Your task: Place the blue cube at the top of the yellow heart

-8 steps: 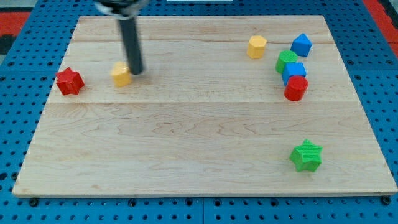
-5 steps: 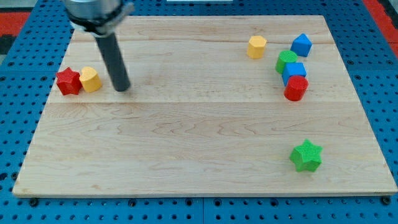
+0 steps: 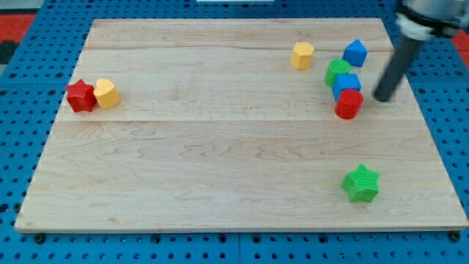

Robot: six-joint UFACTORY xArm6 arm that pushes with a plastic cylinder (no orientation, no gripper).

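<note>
The yellow heart (image 3: 107, 93) lies at the view's left, touching a red star (image 3: 80, 96) on its left side. A blue cube (image 3: 347, 83) sits at the view's right, packed between a green block (image 3: 337, 71) above it and a red block (image 3: 349, 104) below it. A second blue block (image 3: 355, 53) lies a little higher and further right. My tip (image 3: 382, 98) rests on the board just right of the blue cube and the red block, apart from both. The rod leans up toward the view's top right corner.
A yellow block (image 3: 302, 55) lies near the view's top, left of the cluster. A green star (image 3: 361, 183) sits at the lower right. The wooden board (image 3: 220, 176) lies on a blue pegboard surface.
The rod pushed the yellow heart left against the red star, then crossed the board from the left side to the right side, beside the blue cube cluster.
</note>
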